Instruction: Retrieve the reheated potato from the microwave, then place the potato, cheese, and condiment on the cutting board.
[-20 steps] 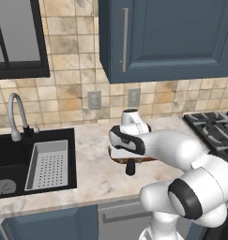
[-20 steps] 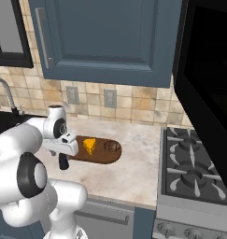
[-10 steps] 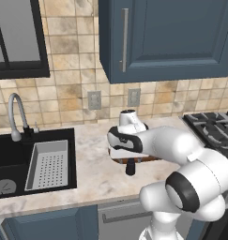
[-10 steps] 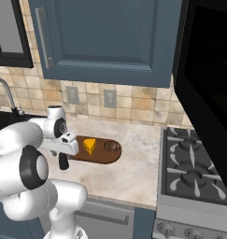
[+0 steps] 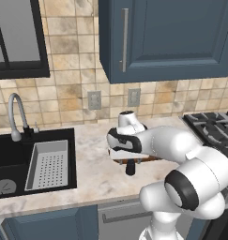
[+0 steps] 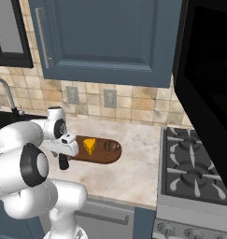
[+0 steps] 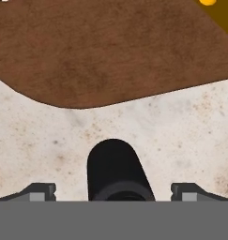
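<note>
The potato (image 6: 112, 146) and cheese (image 6: 90, 146) already lie on the board (image 6: 98, 157). The condiment (image 7: 114, 171) stands on the bench (image 7: 171, 136) just off the board's end, between the gripper's (image 7: 113, 191) spread fingers, ungrasped; placing it remains.

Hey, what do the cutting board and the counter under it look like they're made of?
The cutting board looks like wood with a matte finish: dark brown with soft, mottled grain streaks. The counter looks like polished stone, perhaps marble or granite: off-white with beige veins and small dark flecks. Everything is rendered, so these are only surface looks.
</note>
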